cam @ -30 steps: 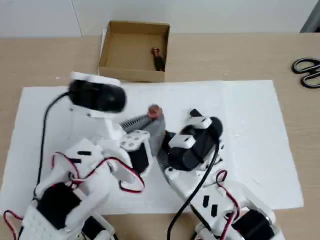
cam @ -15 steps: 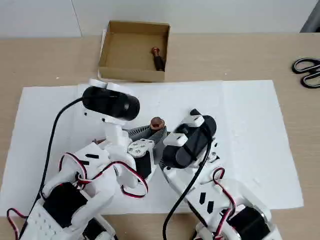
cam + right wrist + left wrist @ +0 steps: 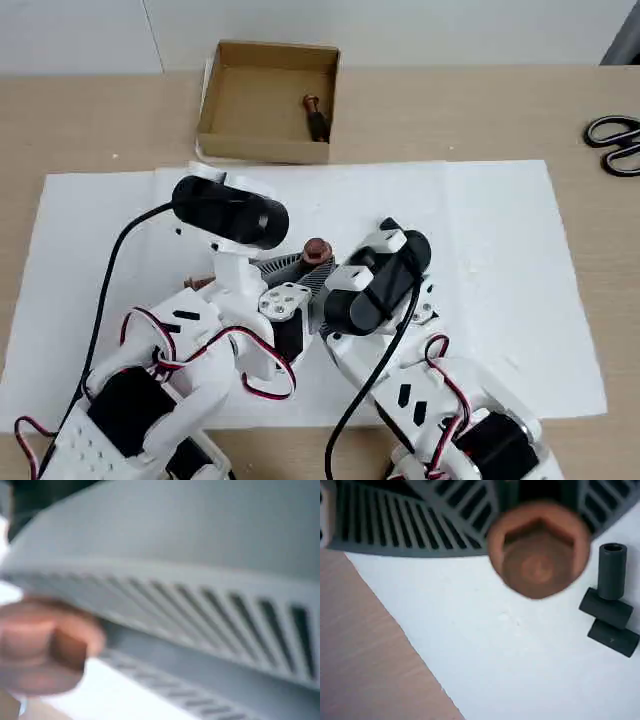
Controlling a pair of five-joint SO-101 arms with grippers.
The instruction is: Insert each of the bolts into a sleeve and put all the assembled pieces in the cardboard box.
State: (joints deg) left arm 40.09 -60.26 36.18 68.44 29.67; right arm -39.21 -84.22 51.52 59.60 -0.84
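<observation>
Since a second ago the left pincer has drawn back toward the arms, pinching a bolt head-up over the white sheet. Whether the right pincer beside it is spread, I cannot tell. Three sleeves sit on the sheet nearby.

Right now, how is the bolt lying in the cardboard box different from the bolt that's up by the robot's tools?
The boxed bolt lies flat on the floor of the cardboard box. The raised bolt is held up over the white paper. The boxed bolt wears a black sleeve, but on the raised bolt just the head shows. Both have coppery heads.
</observation>
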